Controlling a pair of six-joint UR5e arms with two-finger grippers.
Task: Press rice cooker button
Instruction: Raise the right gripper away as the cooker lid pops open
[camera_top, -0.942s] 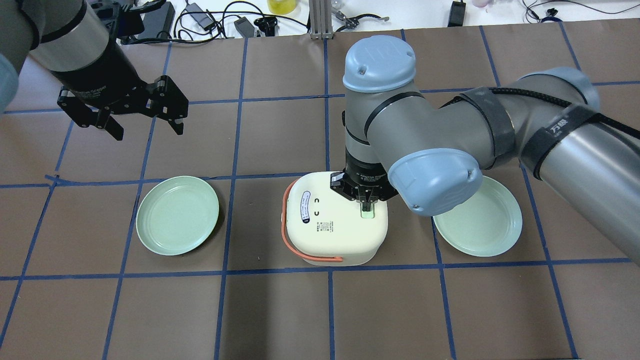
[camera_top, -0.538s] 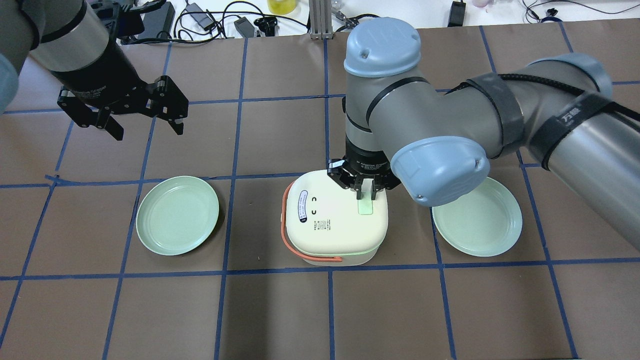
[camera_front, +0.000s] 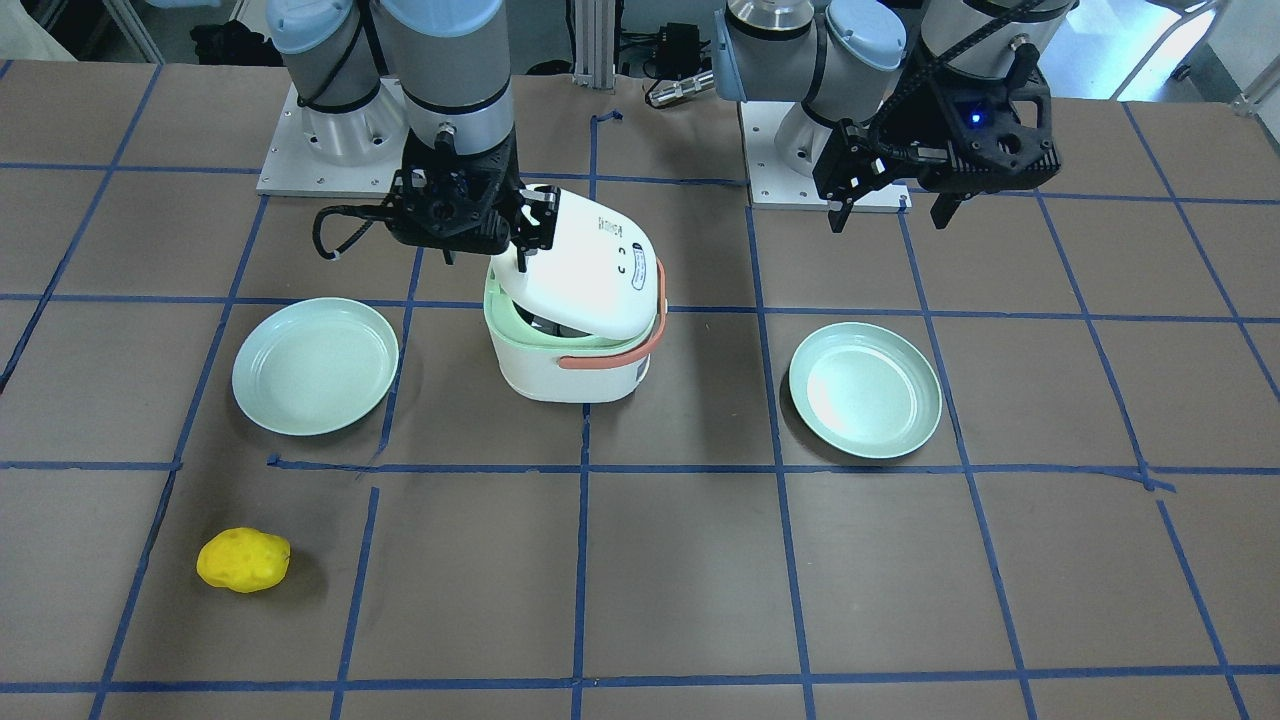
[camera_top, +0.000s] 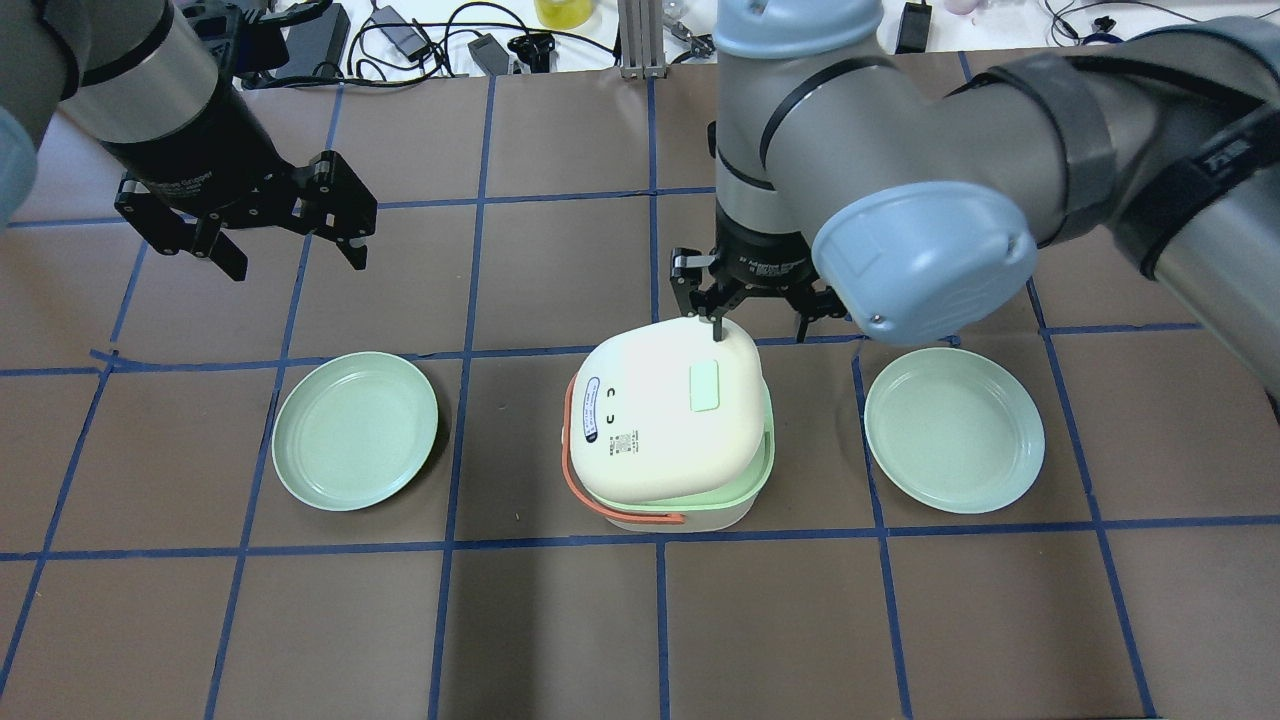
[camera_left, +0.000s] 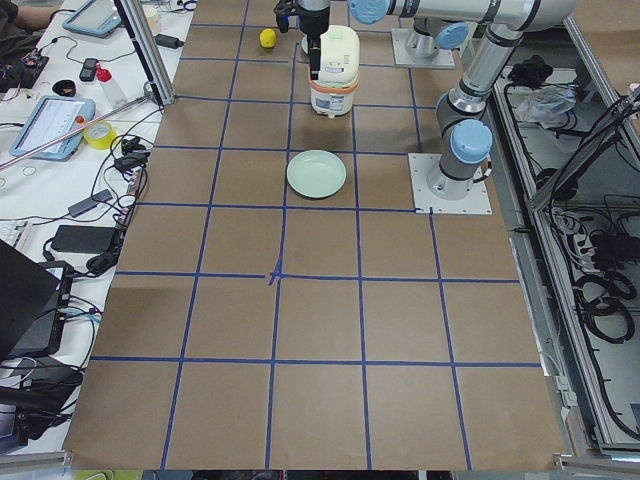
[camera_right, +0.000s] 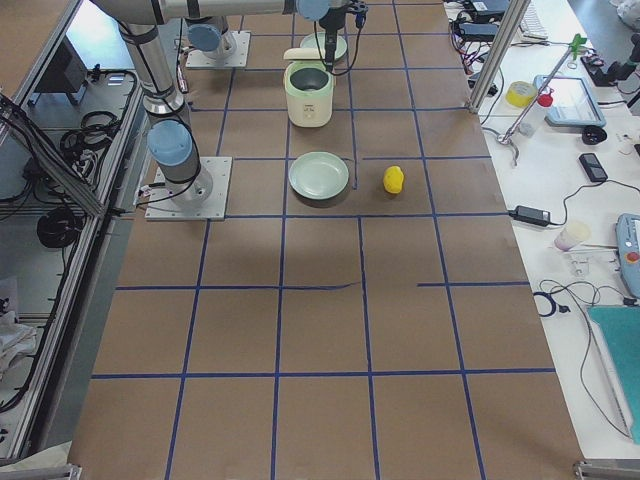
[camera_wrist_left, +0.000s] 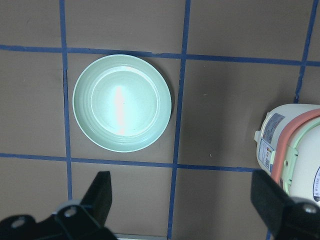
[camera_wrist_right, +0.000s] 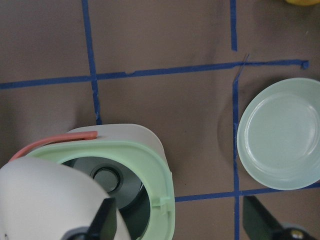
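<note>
The white rice cooker (camera_top: 640, 500) with an orange handle stands mid-table. Its lid (camera_top: 650, 440) is tilted up and ajar, showing the green rim (camera_wrist_right: 162, 175) and the inner pot. The pale green button (camera_top: 705, 385) sits on top of the lid. My right gripper (camera_top: 757, 325) is open, hovering just behind the lid's far edge, one finger close to it. It also shows in the front view (camera_front: 483, 250). My left gripper (camera_top: 298, 262) is open and empty, high above the table at the far left, away from the cooker (camera_wrist_left: 295, 145).
Two pale green plates lie either side of the cooker, one on the left (camera_top: 355, 430) and one on the right (camera_top: 955, 430). A yellow lumpy object (camera_front: 243, 560) lies near the table's operator-side edge. Cables and gear lie beyond the table's far edge.
The right gripper has lifted off the button, moved back and opened from shut. The cooker's lid has sprung up and now stands ajar. The left arm has not moved.
</note>
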